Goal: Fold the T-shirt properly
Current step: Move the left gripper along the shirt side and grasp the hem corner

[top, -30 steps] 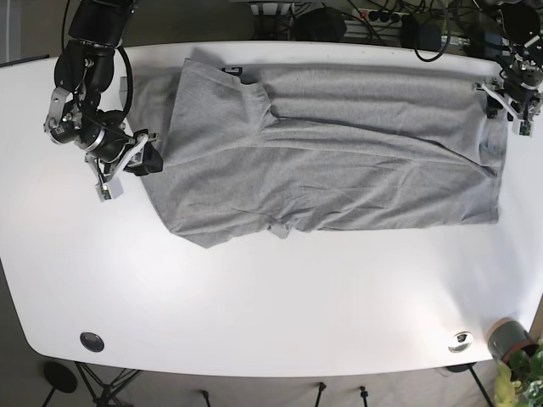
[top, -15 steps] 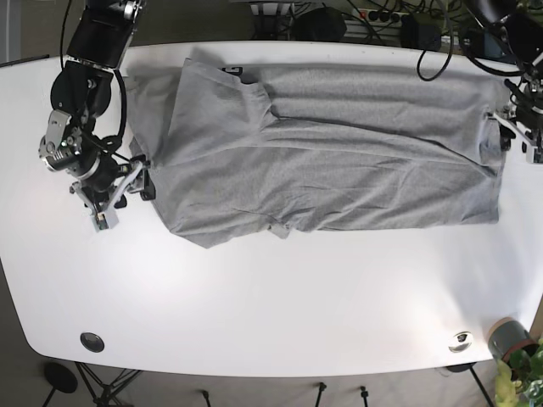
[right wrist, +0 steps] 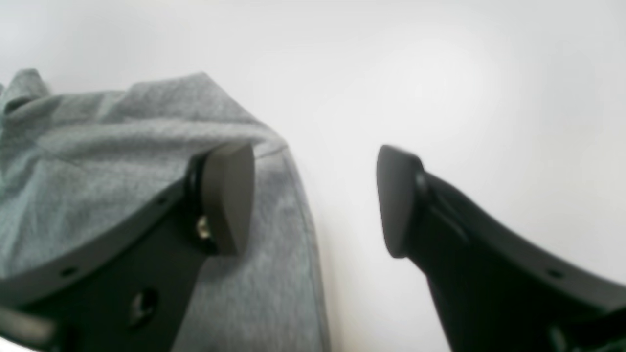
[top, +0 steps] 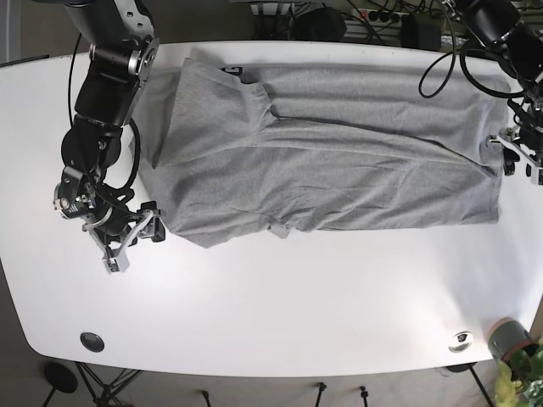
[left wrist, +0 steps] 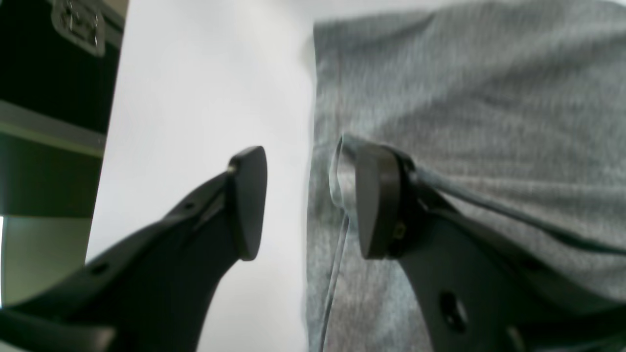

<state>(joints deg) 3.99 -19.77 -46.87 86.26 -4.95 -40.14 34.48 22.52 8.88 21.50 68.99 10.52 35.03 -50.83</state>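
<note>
1. Left wrist view: the left hand [left wrist: 305, 203] is spread, one finger [left wrist: 374, 200] above a fold of the grey T-shirt [left wrist: 469, 102].
2. Right wrist view: the right hand [right wrist: 315, 198] is spread astride the T-shirt's edge.
3. Base view: the T-shirt [top: 339, 153] lies flat on the white tabletop [top: 280, 297].

1. A large white table [top: 280, 305] with rounded corners fills most of the base view, its top glossy and brightly lit.
2. A dark round disc [top: 92, 342] sits near the table's front left corner, and a small shiny metal piece [top: 461, 340] near the front right corner.
3. Black cables [top: 365, 17] and dark equipment lie tangled behind the far edge.
4. A grey pot [top: 507, 337] with green leaves stands off the front right corner.
5. Thin black stand legs [top: 102, 386] show on the dull grey-brown floor [top: 17, 339] below the front edge.
</note>
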